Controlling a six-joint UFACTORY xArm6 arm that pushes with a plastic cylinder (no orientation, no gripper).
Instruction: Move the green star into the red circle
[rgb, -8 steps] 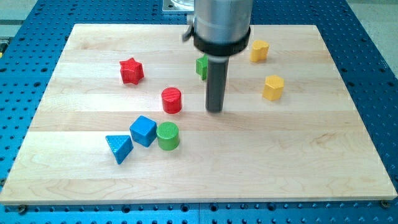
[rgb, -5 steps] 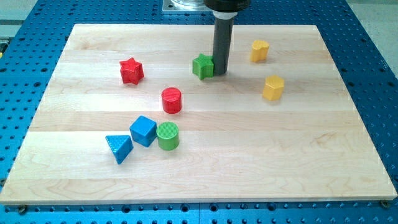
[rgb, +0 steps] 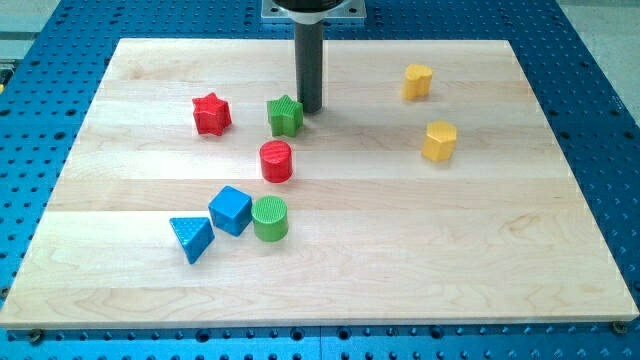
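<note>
The smooth dark cylindrical rod stands upright, and my tip (rgb: 309, 109) rests on the pale wooden board (rgb: 520, 250); it grasps nothing, merely standing against the upper right edge of the ribbed green plastic star block (rgb: 285, 116). The star lies flat just to the view's left of and slightly below the tip; being compact, it shows no clear long axis, and one point faces the view's top. The red plastic cylinder block (rgb: 276, 161) stands below the tip, near the star but apart from it. The red star block (rgb: 211, 114) lies farther left. Well below and left are the green cylinder (rgb: 269, 218), blue cube (rgb: 230, 210) and blue triangular block (rgb: 191, 238). Two yellow blocks (rgb: 417, 81) (rgb: 438, 141) sit to the right.
</note>
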